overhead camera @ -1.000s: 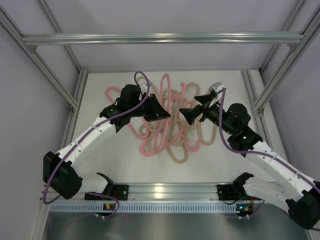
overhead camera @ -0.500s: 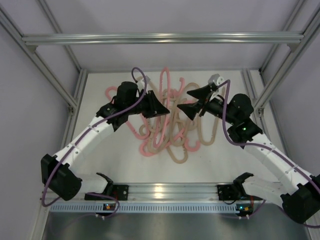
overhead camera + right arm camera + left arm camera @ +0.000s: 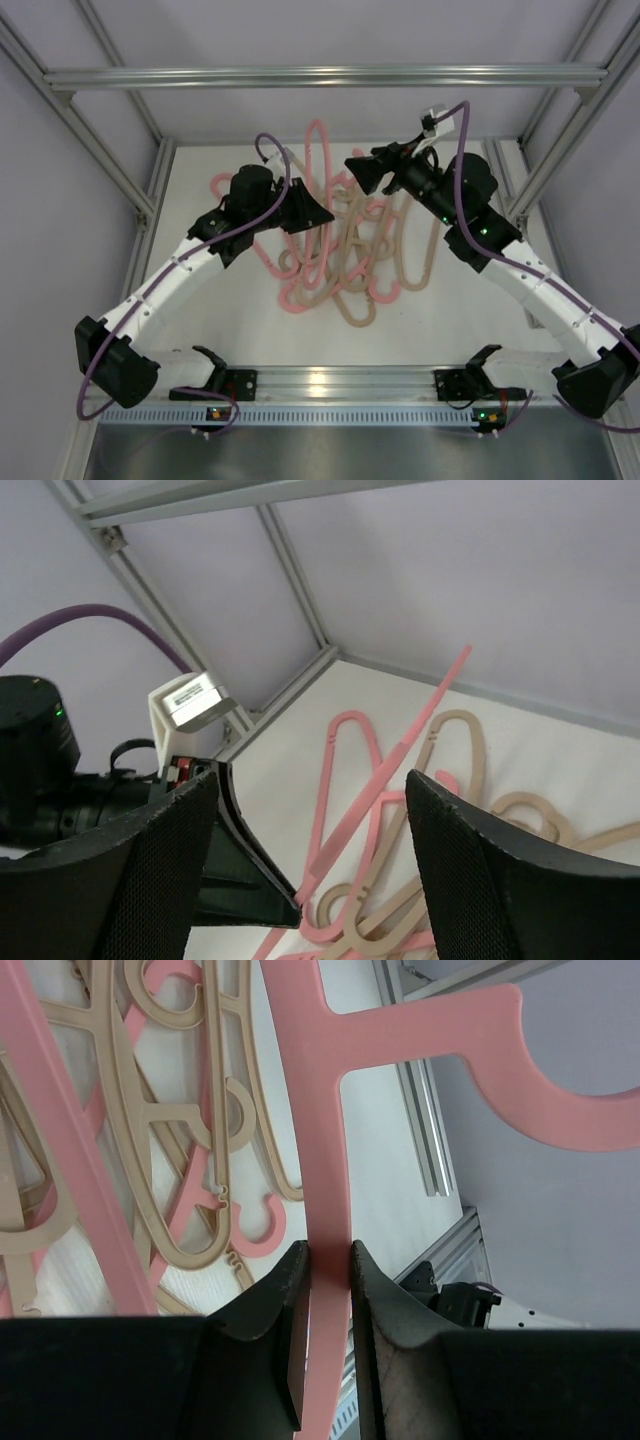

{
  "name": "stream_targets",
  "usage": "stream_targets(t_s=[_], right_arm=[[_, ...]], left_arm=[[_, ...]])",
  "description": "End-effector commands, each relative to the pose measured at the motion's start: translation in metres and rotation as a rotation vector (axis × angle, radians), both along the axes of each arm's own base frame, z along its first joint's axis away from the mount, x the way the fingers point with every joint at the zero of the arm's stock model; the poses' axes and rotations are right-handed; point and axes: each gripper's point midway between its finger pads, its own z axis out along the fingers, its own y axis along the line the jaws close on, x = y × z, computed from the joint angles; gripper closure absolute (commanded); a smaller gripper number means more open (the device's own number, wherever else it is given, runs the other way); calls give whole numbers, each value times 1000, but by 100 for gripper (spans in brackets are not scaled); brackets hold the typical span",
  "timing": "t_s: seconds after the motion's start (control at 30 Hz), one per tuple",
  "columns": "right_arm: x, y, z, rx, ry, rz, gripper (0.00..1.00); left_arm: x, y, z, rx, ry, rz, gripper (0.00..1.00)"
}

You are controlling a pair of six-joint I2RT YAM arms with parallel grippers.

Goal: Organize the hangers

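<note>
Several pink and beige hangers (image 3: pixel 345 255) lie tangled in a pile on the white table. My left gripper (image 3: pixel 308 213) is shut on the straight bar of a pink hanger (image 3: pixel 318 140) and holds it tilted up out of the pile. In the left wrist view the jaws (image 3: pixel 328 1260) clamp that pink hanger (image 3: pixel 320 1110), its hook curving off to the upper right. My right gripper (image 3: pixel 368 170) is open and empty, raised above the back of the pile. In the right wrist view (image 3: pixel 310 780) the held pink hanger (image 3: pixel 395 765) runs slantwise between its spread fingers, untouched.
A silver metal bar (image 3: pixel 320 77) spans the frame high across the back. Aluminium frame posts (image 3: pixel 150 200) stand at the table's left and right edges. A rail (image 3: pixel 340 380) runs along the near edge between the arm bases.
My right gripper has risen and swung back and to the left, still open. My left gripper has tipped the pink hanger higher, its top end now nearer the back wall.
</note>
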Motion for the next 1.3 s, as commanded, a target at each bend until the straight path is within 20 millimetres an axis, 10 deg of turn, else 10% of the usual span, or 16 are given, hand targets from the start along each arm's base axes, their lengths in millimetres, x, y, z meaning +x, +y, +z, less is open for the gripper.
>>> stream_targets(t_s=[0.0, 0.33, 0.63, 0.77, 0.93, 1.07, 1.27], right_arm=[[15, 2, -17, -4, 156, -88, 28], [24, 25, -41, -10, 303, -54, 45], [24, 32, -53, -13, 409, -69, 100], [30, 16, -60, -21, 444, -177, 100], [29, 5, -69, -31, 485, -263, 100], [29, -2, -73, -27, 519, -334, 100], [31, -7, -77, -41, 553, -427, 100]], left_arm=[[6, -2, 24, -21, -101, 11, 100], [7, -4, 19, 0, -109, 18, 100], [11, -4, -1, 51, -97, 25, 100], [11, -3, -6, 69, -101, 28, 100], [5, -2, -7, 88, -123, 38, 69], [-3, -2, -2, 128, -186, 70, 22], [-16, 6, 1, 260, -320, 175, 12]])
